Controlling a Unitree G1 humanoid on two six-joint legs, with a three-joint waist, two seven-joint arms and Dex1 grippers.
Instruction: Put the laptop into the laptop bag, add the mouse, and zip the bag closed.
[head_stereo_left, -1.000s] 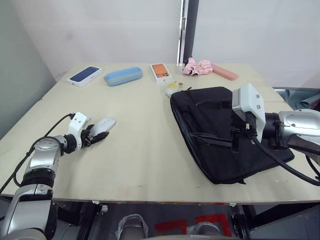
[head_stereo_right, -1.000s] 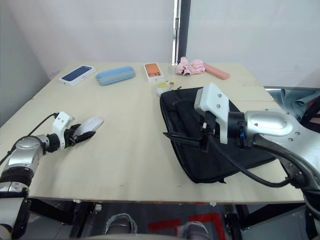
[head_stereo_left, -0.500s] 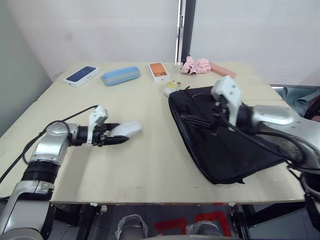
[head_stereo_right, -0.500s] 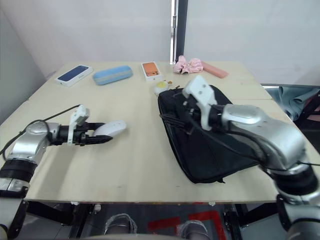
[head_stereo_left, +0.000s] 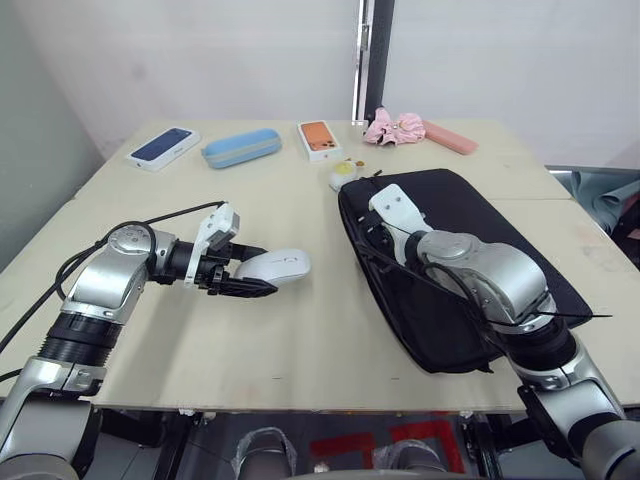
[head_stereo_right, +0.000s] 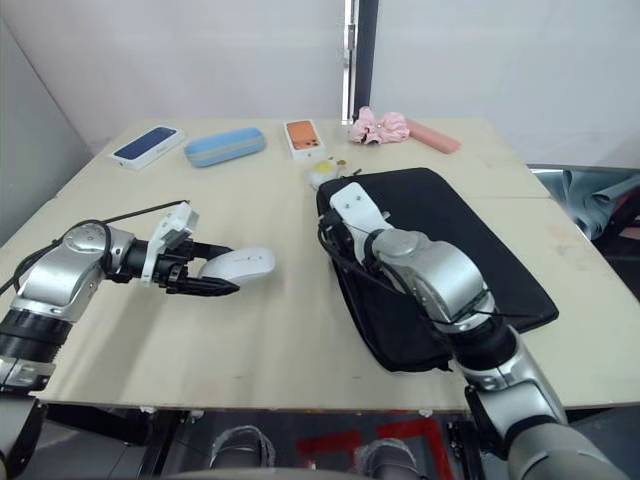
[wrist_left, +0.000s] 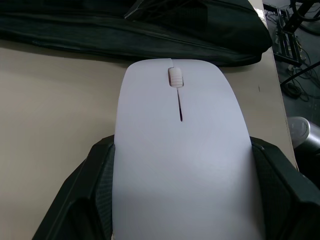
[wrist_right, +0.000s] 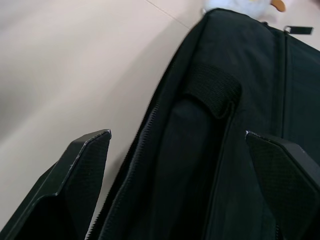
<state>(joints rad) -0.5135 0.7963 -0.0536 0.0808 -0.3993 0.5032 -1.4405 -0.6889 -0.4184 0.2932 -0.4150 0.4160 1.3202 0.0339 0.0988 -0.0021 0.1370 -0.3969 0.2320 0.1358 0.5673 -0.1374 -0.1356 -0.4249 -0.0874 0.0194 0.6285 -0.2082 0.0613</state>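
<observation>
My left gripper (head_stereo_left: 258, 274) is shut on the white mouse (head_stereo_left: 277, 265), holding it by its sides well above the table, left of the laptop bag. In the left wrist view the mouse (wrist_left: 182, 165) sits between both black fingers, scroll wheel pointing at the bag (wrist_left: 150, 30). The black laptop bag (head_stereo_left: 470, 250) lies flat on the right half of the table. My right gripper (wrist_right: 175, 134) is open over the bag's left zipper edge and a handle strap (wrist_right: 212, 90), its fingers (wrist_right: 85, 170) wide apart. The laptop is out of view.
Along the table's far edge lie a dark-blue phone box (head_stereo_left: 163, 150), a light-blue oval case (head_stereo_left: 241, 148), an orange phone box (head_stereo_left: 321, 142), a pink cloth item (head_stereo_left: 395, 130) and a pink flat case (head_stereo_left: 450, 138). A white-and-yellow plush toy (head_stereo_left: 345, 175) touches the bag's far corner.
My left gripper has carried the mouse to the right, toward the bag. My right arm has swung from the bag's right side to its left edge.
</observation>
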